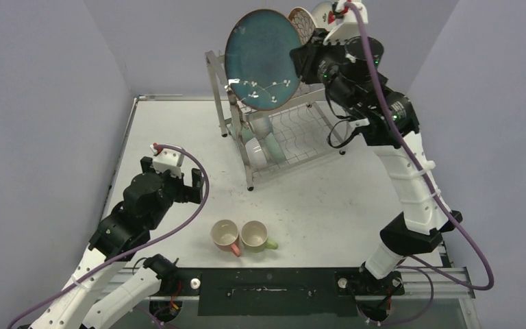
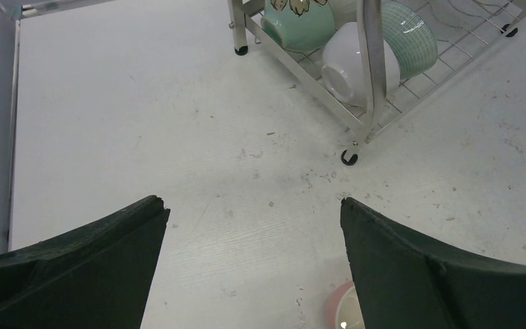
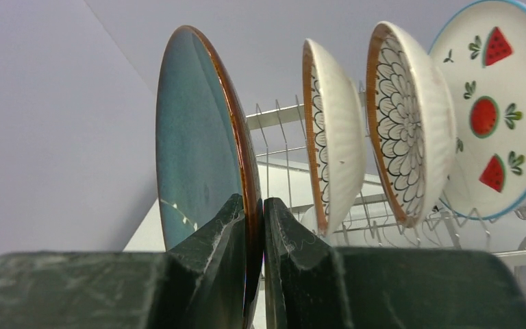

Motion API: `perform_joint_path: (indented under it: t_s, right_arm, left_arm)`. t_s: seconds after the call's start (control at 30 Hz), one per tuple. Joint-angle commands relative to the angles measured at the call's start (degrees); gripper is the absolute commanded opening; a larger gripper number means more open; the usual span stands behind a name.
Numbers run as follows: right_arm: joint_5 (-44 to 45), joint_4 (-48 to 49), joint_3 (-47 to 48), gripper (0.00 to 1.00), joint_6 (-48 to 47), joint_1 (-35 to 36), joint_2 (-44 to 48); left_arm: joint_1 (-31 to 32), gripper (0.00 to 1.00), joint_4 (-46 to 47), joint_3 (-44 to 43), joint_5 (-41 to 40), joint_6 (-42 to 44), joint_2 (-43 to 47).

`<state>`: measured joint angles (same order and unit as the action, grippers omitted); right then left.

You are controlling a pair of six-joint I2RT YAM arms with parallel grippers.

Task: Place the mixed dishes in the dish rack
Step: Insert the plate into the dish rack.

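My right gripper (image 1: 300, 60) is shut on the brown rim of a large teal plate (image 1: 261, 58) and holds it upright above the front of the steel dish rack (image 1: 294, 140). In the right wrist view the teal plate (image 3: 198, 144) stands left of two brown-rimmed petal plates (image 3: 329, 130) and a white plate with red fruit (image 3: 496, 110), all upright in the top tier. The lower tier holds a mint-green bowl (image 2: 407, 41) and a white bowl (image 2: 342, 65). A pink mug (image 1: 225, 236) and a green mug (image 1: 256, 236) lie on the table. My left gripper (image 1: 171, 179) is open and empty, left of the mugs.
The white table (image 1: 178, 130) is bounded by grey walls left and right. The rack's front leg (image 2: 348, 157) stands ahead of the left gripper. The pink mug's rim (image 2: 339, 308) shows at the bottom of the left wrist view.
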<state>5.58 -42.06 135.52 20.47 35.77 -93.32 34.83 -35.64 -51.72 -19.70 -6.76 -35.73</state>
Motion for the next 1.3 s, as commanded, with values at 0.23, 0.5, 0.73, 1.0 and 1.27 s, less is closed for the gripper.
perform_joint_path:
  t_s: [0.23, 0.5, 0.73, 1.0, 1.27]
  right_arm:
    - [25.0, 27.1, 3.6, 0.0, -11.6, 10.7, -3.6]
    - [30.2, 30.3, 3.2, 0.0, -12.3, 11.1, -5.0]
    - [32.6, 33.5, 1.9, 0.0, -13.6, 10.9, -5.4]
    - [32.6, 35.8, 2.5, 0.0, -19.2, 11.0, -8.5]
    - [32.5, 39.8, 4.7, 0.0, -25.9, 11.2, -13.1]
  left_arm:
    - [-1.9, 0.97, 3.6, 0.5, 1.9, 0.0, 0.9]
    - [-2.0, 0.97, 3.6, 0.7, 2.3, -0.1, 1.1]
    - [-2.0, 0.97, 3.5, 0.7, 2.3, -0.2, 1.2]
    - [-2.0, 0.97, 3.5, 0.7, 2.3, -0.2, 1.1]
    - [-2.0, 0.97, 3.4, 0.7, 2.6, -0.2, 0.5]
